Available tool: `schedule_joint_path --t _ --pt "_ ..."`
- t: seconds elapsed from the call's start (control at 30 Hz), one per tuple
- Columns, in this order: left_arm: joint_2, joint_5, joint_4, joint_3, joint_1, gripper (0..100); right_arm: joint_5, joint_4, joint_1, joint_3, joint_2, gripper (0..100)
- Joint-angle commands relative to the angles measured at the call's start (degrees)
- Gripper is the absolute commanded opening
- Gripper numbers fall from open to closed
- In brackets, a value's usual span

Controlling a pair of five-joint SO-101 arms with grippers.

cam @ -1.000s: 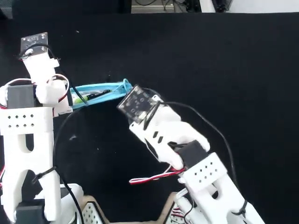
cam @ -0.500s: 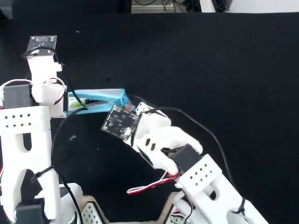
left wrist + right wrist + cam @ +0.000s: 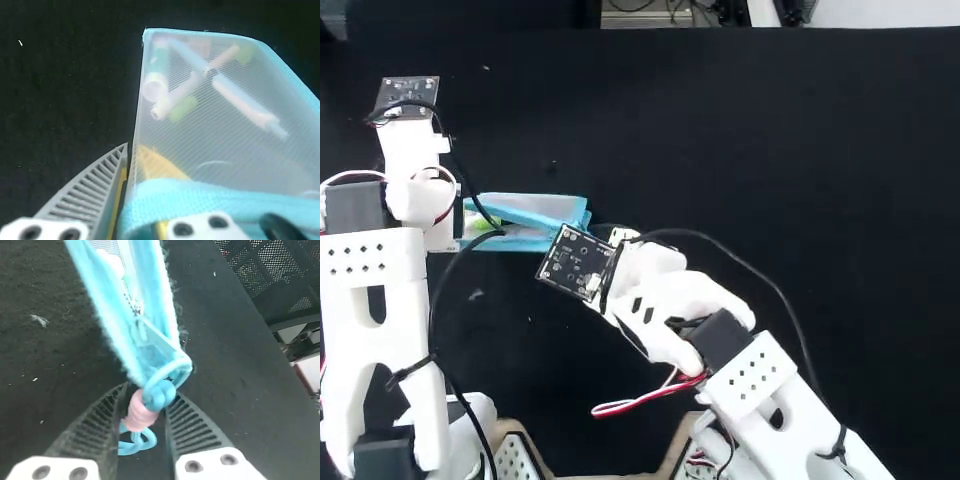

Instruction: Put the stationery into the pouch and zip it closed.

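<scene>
Right claw [image 3: 147, 396] is clamping down on the zip pull [image 3: 159, 390], its ribbed fingers [image 3: 92, 440] pinching the knotted blue cord and pink bead [image 3: 136, 415] at one end of the pouch [image 3: 117, 320]. From that grip the two turquoise zip tapes are running away from the claw, and they are looking parted farther along, so the mouth appears to be at least partly open; how much of the zip is done up is hard to tell from here.

At the opposite end the left claw [image 3: 134, 200] is closing on the pouch's turquoise edge and bracing it, with the mesh wall [image 3: 215, 125] rising just in front of its wrist camera. Through that wall the stationery [image 3: 245, 107] is showing inside: pale pens and markers lying loosely against one another.

Seen from above, the pouch [image 3: 530, 215] is stretching between the two arms on the black table [image 3: 770, 150], the left arm [image 3: 410, 180] standing at one end and the right arm [image 3: 680, 310] reaching in at the other.

Loading is looking finished, with no loose items lying on the cloth. Zipping is the step in hand, and what is remaining is drawing the pull fully along while the far end is being held taut.
</scene>
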Motion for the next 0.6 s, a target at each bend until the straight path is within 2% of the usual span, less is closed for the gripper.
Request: schedule_joint_path --t 0.0,0.2,0.5,0.57 --pt "0.5 -0.5 0.5 0.7 -0.6 3 -0.1 0.4 -0.8 -3.6 -5.5 1.0" --pt "0.6 -0.4 0.5 0.7 -0.2 3 -0.1 7.6 -1.2 -4.6 -14.1 1.0" --pt "0.6 -0.4 0.5 0.7 -0.2 3 -0.3 7.7 -8.3 -5.7 -14.5 1.1" --pt "0.6 -0.4 0.5 0.7 -0.2 3 -2.4 7.7 -9.2 -6.4 -14.5 1.1"
